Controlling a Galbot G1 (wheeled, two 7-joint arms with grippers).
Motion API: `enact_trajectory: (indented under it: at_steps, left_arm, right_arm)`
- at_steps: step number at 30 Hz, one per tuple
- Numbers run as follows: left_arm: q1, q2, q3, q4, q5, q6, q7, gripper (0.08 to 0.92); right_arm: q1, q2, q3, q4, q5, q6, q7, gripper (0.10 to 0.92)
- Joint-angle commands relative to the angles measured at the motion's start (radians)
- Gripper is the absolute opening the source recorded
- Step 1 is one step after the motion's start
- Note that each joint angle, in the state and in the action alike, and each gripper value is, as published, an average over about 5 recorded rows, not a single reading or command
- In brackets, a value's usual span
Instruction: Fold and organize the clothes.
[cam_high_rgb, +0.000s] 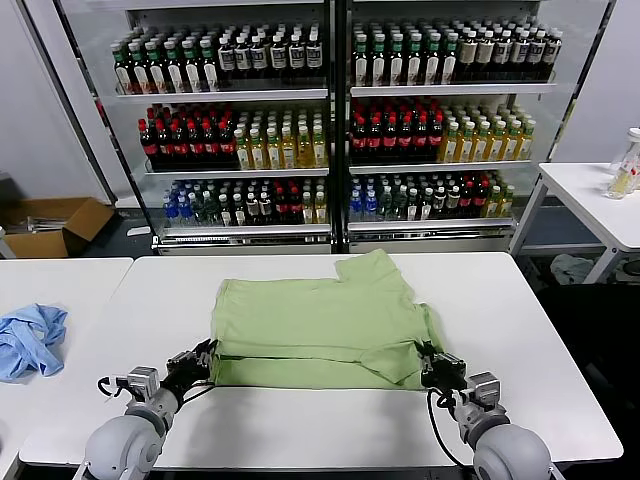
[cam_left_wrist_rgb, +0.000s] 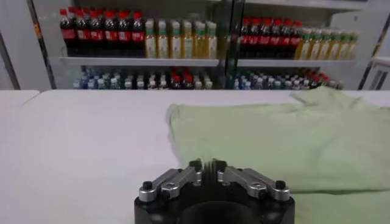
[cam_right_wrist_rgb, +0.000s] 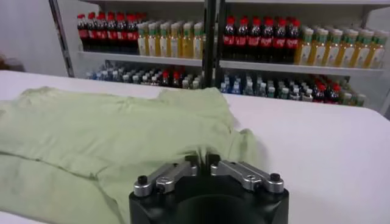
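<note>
Both grippers, left (cam_high_rgb: 200, 357) and right (cam_high_rgb: 432, 362), had fingers slightly open at the green polo shirt's (cam_high_rgb: 320, 315) near hem on the counter (cam_high_rgb: 330, 425); mid-fold, next move likely an even lift forward.

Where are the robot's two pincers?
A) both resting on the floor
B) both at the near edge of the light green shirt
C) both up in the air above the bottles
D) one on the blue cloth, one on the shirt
B: the left pincer and the right pincer are each opening at a near corner of the light green short-sleeved shirt lying on the white table.
</note>
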Motion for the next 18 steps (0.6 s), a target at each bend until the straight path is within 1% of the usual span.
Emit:
enact_trajectory:
  at_steps: [1, 6, 11, 15, 18]
  left_arm:
    - [0.012, 0.014, -0.02, 0.008, 0.036, -0.021, -0.009, 0.303]
    - [0.086, 0.033, -0.055, -0.117, -0.061, 0.002, -0.034, 0.442]
    - [0.182, 0.023, -0.055, -0.209, -0.094, 0.068, -0.041, 0.589]
    - [0.221, 0.008, -0.038, -0.22, -0.068, 0.088, -0.033, 0.702]
    - [0.211, 0.002, -0.029, -0.188, -0.042, 0.092, -0.037, 0.779]
  right_arm:
    - [-0.027, -0.015, 0.029, 0.035, -0.016, -0.009, 0.006, 0.389]
    - [-0.103, -0.032, 0.08, 0.114, -0.008, -0.018, 0.021, 0.537]
    - [-0.17, -0.017, 0.099, 0.137, -0.02, -0.02, 0.048, 0.684]
    - [-0.173, 0.004, 0.082, 0.095, -0.024, -0.02, 0.07, 0.785]
    - [-0.154, 0.019, 0.06, 0.065, -0.025, -0.025, 0.085, 0.817]
